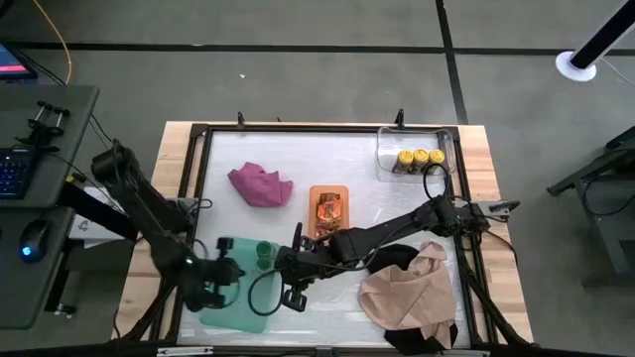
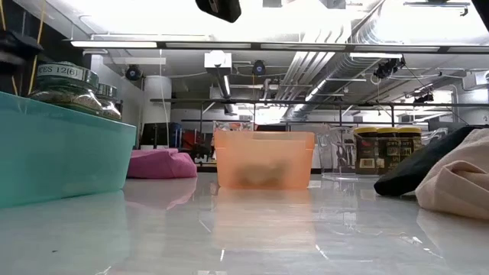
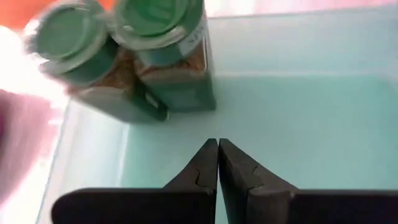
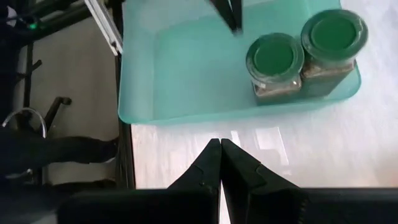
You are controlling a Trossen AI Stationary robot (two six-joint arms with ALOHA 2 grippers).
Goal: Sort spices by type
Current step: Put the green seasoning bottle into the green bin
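Over the teal bin (image 1: 233, 315) at the table's near left, we see the left gripper (image 3: 217, 163) pinched shut and empty above its bare floor; two green-lidded jars (image 4: 301, 53) crowd one corner. The right gripper (image 4: 220, 163), shut and empty, hangs just outside the rim. Yellow-lidded jars (image 1: 419, 159) sit far right, orange packets (image 1: 328, 209) mid-table

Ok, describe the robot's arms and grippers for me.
Both arms are dark, jointed tubes with black cables looping alongside. The left gripper and right gripper each end in two matte black, wedge-shaped fingers tapering to points, mounted on a flat black bar.
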